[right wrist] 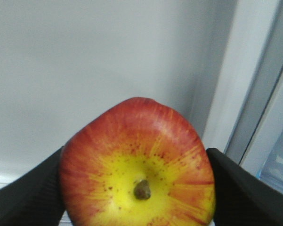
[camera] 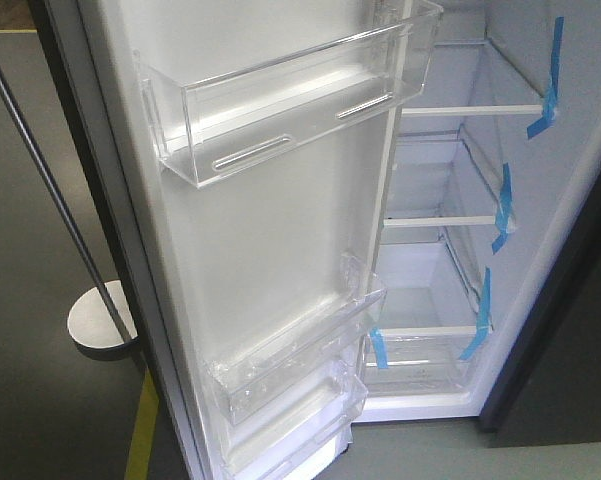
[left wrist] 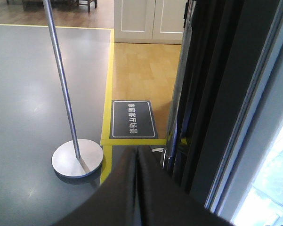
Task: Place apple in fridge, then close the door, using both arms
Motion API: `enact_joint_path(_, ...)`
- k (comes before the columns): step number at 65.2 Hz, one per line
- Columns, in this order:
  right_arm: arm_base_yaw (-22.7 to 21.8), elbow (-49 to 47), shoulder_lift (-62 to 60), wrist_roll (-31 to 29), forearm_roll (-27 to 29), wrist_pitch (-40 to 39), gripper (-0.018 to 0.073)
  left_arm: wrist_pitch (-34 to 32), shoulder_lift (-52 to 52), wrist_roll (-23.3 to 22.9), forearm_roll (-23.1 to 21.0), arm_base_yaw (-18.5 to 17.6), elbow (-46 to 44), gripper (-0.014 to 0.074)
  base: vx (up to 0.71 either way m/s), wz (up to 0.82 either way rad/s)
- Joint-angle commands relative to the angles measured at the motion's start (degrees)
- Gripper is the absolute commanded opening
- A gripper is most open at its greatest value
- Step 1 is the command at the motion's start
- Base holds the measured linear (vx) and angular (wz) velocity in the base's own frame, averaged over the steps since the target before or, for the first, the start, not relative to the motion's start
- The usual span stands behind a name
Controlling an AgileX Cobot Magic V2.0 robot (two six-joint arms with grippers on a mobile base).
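Closest to me, the right gripper [right wrist: 137,190] is clamped on the apple [right wrist: 139,165], with one dark finger at its 9 o'clock and one at its 3 o'clock, and the stem dimple faces the wrist camera. The fruit is round and smooth, so I judge that a jolt or a bump could squeeze it out and send it rolling. Behind it I see only a white panel and a grey edge at 2 o'clock. I cannot tell whether that is a fridge wall or the door's inner face, so I risk letting go over the wrong spot, or above no shelf at all.

The left gripper [left wrist: 136,157] has its fingers pressed together with nothing between them. It is aimed at the floor, with the door [left wrist: 216,94] at its 2 o'clock. A stand [left wrist: 77,158] sits at its 9 o'clock, and a wide sweep of that arm could knock it.

Further out, the front camera shows the door wide open at 9 o'clock and the fridge [camera: 585,150] cavity at 3 o'clock, its shelves [camera: 460,108] taped blue. If I push the door while the right arm is inside, the door bin [camera: 290,110] could strike it. Neither arm shows in that view, so I judge clearances poorly.
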Motion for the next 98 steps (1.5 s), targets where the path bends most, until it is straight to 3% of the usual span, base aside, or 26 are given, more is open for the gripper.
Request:
enact_joint_path(1, 5.01, -3.39, 0.81, 5.24, -9.53, -3.80, 0.0193, -4.20, -0.81, -0.35, -0.18, -0.05, 1.15, -0.0005, 0.00, 0.00)
enact_joint_path(7, 8.27, -3.39, 3.46, 9.13, -14.25, -4.81, 0.0199, -4.20, -0.81, -0.35, -0.18, -0.05, 1.15, -0.0005, 0.00, 0.00)
enact_joint_path(18, 11.87, -3.39, 6.72, 9.48, -15.45, -6.70, 0.0258, -4.20, -0.81, -0.35, -0.18, -0.05, 1.15, -0.0005, 0.00, 0.00)
enact_joint_path(36, 12.54, -3.39, 7.34, 9.53, -15.62, -6.82, 0.0600, -4.20, -0.81, -0.35, -0.18, -0.05, 1.15, -0.0005, 0.00, 0.00)
enact_joint_path(46, 12.54, -3.39, 6.95, 9.53, -15.61, -6.16, 0.0692, -4.20, -0.81, -0.35, -0.18, -0.05, 1.15, -0.0005, 0.00, 0.00)
enact_joint_path(61, 12.48, -3.34, 4.21, 9.53, -16.87, -5.03, 0.0662, -4.20, -0.81, -0.35, -0.18, -0.05, 1.15, -0.0005, 0.00, 0.00)
enact_joint_path(76, 12.48, -0.43, -2.56, 18.61, -30.46, 2.49, 0.0570, -4.20, -0.81, -0.35, -0.18, -0.05, 1.15, -0.0005, 0.00, 0.00)
enact_joint_path(86, 12.48, 9.43, -11.00, 22.88, -39.42, 2.81, 0.0517, -4.20, -0.81, -0.35, -0.18, -0.05, 1.15, -0.0005, 0.00, 0.00)
enact_joint_path(98, 12.48, 28.23, -25.95, 27.99, -40.85, -3.82, 0.0506, -4.20, -0.81, -0.35, -0.18, -0.05, 1.15, -0.0005, 0.00, 0.00)
